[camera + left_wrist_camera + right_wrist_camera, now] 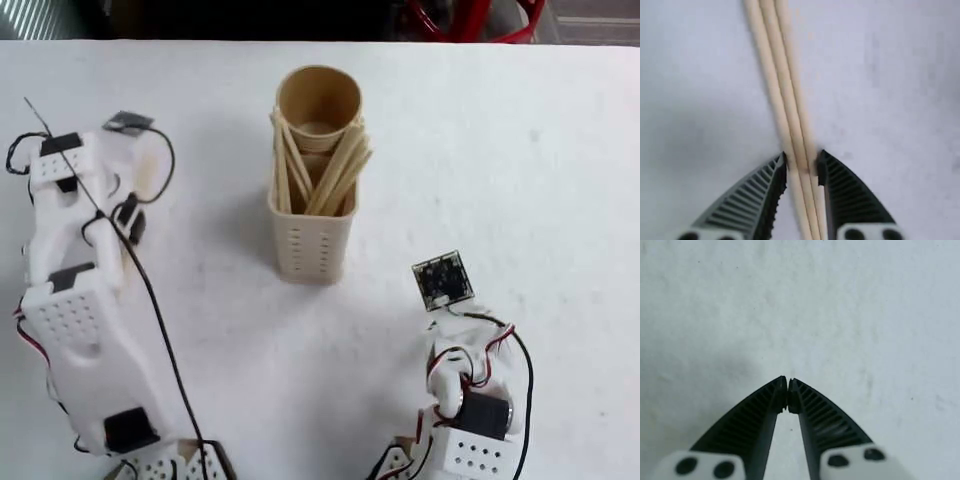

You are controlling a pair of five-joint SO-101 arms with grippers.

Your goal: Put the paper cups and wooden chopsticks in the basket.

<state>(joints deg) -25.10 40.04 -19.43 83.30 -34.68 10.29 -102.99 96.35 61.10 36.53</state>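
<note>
A white perforated basket (pixel 312 245) stands upright in the middle of the table. A tan paper cup (pixel 318 98) sits in its far end, and several wooden chopsticks (pixel 338 178) lean inside it. In the left wrist view my left gripper (pixel 801 162) is shut on a small bundle of pale wooden chopsticks (pixel 784 95) that lie lengthwise on the white table. My right gripper (pixel 787 390) hangs just above bare table with its fingertips together and nothing between them. The left arm (pixel 75 290) lies along the table's left side, and the right arm (pixel 462 400) is near the front right.
A black cable (pixel 150 300) runs across the left arm. A small black circuit board (pixel 443 278) sits on the right arm, in front of the basket to its right. A red object (pixel 470 18) lies beyond the far table edge. Open table surrounds the basket.
</note>
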